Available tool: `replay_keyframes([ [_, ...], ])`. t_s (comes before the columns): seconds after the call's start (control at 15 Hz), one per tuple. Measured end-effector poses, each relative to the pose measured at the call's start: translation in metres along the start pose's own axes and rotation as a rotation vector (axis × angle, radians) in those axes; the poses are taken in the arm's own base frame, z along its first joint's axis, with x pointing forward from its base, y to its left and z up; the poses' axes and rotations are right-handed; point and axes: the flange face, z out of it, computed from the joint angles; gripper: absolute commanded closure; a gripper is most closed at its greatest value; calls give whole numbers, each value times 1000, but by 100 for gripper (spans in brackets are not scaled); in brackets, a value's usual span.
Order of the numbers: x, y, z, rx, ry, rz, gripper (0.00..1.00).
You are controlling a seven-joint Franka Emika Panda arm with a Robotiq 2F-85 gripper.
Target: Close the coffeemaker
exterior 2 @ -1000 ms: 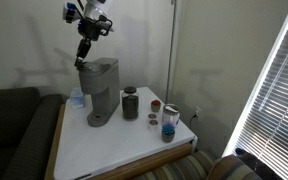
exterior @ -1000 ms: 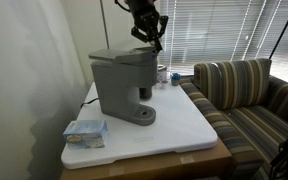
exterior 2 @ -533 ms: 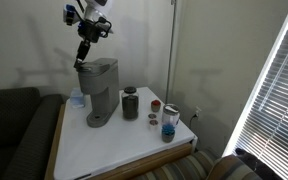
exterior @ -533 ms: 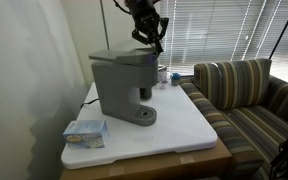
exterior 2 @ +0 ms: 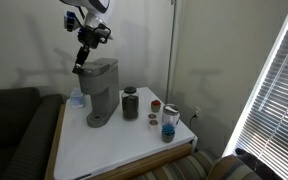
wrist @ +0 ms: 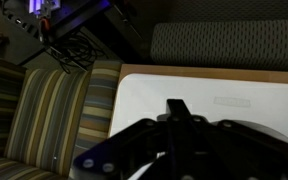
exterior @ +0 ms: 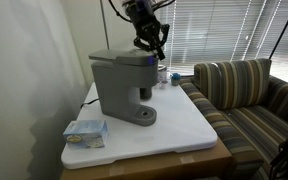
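The grey coffeemaker (exterior: 123,84) stands on the white table (exterior: 184,125), toward its back corner by the wall. It also shows in an exterior view (exterior 2: 99,88). Its rounded top lid lies down flat on the body. My gripper (exterior: 157,45) hangs just above the lid's front edge, and shows in both exterior views (exterior 2: 79,66). In the wrist view the two fingertips (wrist: 174,108) sit together as one dark point, so the gripper is shut and empty. The wrist view shows the white tabletop and the sofas past them, and a curved edge of the coffeemaker.
A dark cup (exterior 2: 130,103) and two small jars (exterior 2: 154,108) (exterior 2: 170,122) stand beside the coffeemaker. A blue-white packet (exterior: 85,131) lies at the table edge near the wall. A striped sofa (exterior: 249,95) borders the table on one side and a dark couch (exterior 2: 14,130) on another.
The gripper has come down a little toward the coffeemaker's lid. The lid has gone down, and the other things have not moved.
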Motion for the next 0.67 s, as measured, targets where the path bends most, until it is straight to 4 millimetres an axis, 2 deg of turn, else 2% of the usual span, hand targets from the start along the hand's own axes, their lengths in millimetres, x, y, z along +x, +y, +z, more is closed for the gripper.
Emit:
replay_keyframes([
  [0.27,3,-5,15,-34,-33,3,100],
  [0.67,1,-8,17,-43,-38,0,100],
])
